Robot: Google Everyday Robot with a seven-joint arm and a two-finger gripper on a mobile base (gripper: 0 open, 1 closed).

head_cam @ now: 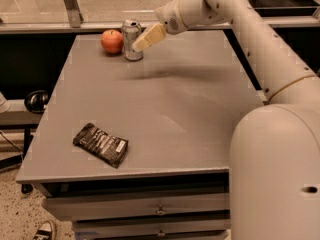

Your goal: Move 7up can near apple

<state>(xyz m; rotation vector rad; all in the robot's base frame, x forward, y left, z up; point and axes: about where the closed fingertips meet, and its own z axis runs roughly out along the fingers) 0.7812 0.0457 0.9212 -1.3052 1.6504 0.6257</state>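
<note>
The 7up can (pixel 131 36), silver with green markings, stands upright at the table's far left, close beside the red-orange apple (pixel 112 41) on its right side. My gripper (pixel 140 45) is just to the right of the can, at about its height, with a cream finger (pixel 149 36) slanting down towards the can's right edge. The gripper is open and holds nothing. The can stands free on the table.
A flat black snack packet (pixel 101 144) lies near the grey table's (pixel 175 114) front left. My arm reaches in from the right over the table's far edge. A rail and glass panel run behind the table. Drawers sit below the front edge.
</note>
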